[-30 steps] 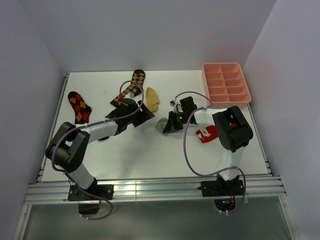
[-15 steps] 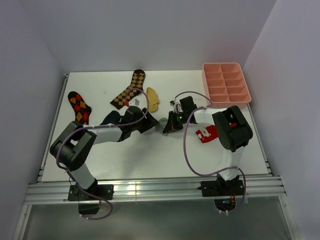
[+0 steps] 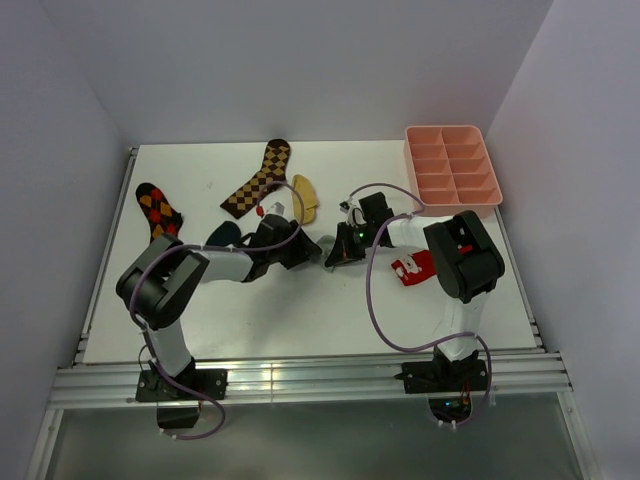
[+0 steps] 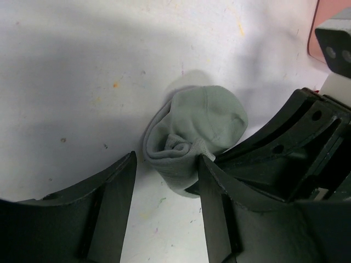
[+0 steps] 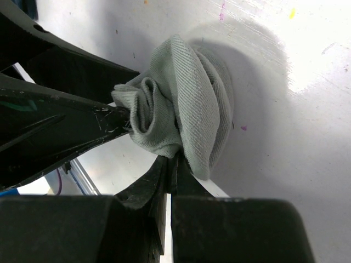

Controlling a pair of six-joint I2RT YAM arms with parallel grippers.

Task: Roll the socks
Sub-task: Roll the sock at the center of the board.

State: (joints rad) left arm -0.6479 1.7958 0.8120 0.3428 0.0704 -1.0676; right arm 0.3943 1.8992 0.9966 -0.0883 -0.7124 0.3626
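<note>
Right end effector (image 5: 171,161) pinches the rolled grey sock (image 5: 189,93); left end effector (image 4: 167,160) stands open, touching it.

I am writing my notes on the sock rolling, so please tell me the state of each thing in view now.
grey sock: bunched into a loose roll
mustard sock: flat, unrolled
navy sock: mostly hidden, state unclear
left gripper: open, one finger touching grey sock
right gripper: shut on grey sock's edge
pink tray: empty
</note>
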